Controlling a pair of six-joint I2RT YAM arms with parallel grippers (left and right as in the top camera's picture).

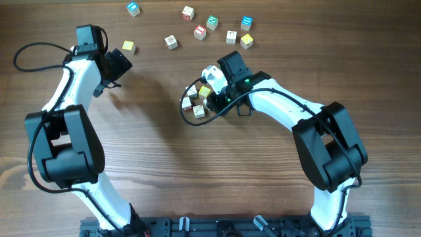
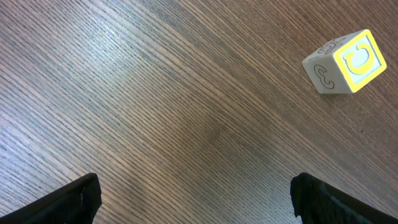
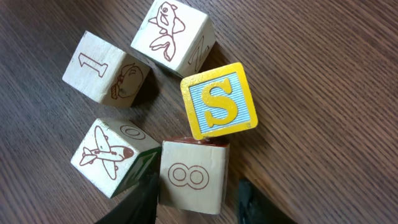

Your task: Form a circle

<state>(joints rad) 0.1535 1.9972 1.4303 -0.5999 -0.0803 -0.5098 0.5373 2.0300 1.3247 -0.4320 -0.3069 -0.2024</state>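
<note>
My right gripper (image 3: 198,191) straddles the 8 cube (image 3: 193,177), not yet pinching, left gripper (image 2: 193,199) gaping; an off-centre squeeze could shove the S cube (image 3: 217,102) just ahead, breaking the circle (image 1: 197,103).

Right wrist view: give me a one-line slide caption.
Right gripper straddles the 8 cube, one of five wooden cubes ringed tightly on the table.

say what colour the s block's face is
The S block: yellow letter on pale blue, yellow border; clearest in the right wrist view.
</note>
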